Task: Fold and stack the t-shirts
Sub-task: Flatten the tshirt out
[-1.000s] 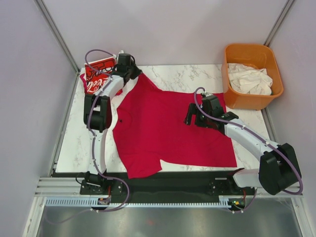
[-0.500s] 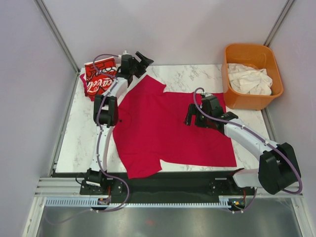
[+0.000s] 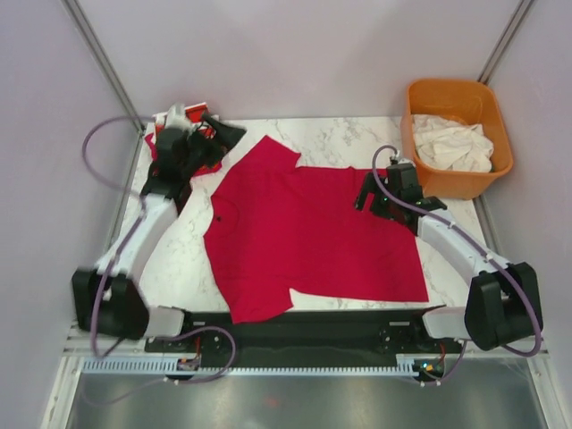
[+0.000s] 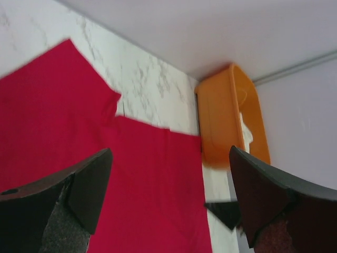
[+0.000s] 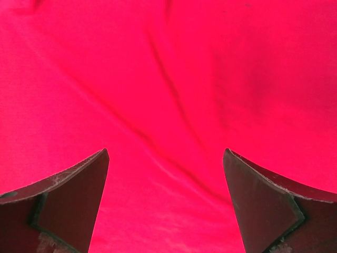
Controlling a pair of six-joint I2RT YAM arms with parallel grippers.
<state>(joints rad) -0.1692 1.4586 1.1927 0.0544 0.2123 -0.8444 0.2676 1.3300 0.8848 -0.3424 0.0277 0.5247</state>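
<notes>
Crimson t-shirt (image 3: 313,237) lies spread flat and unfolded on the table (image 3: 340,134). A Coca-Cola t-shirt (image 3: 152,143), seemingly folded, sits far left beneath the left gripper (image 3: 219,132). Off-white t-shirts (image 3: 451,143) wait in the orange tub (image 3: 413,134). Left wrist: jaws wide apart, empty. Right wrist: the right gripper (image 5: 165,150) hangs open over crimson cloth.

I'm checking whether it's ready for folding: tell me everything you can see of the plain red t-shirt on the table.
The plain red t-shirt is soft crimson cloth, unprinted, spread flat and sideways on the marble table: collar to the left, hem to the right, one short sleeve pointing far, the other reaching the table's near edge. Shallow creases cross it. The open right gripper hangs over its far right part; whether it touches is unclear.
</notes>
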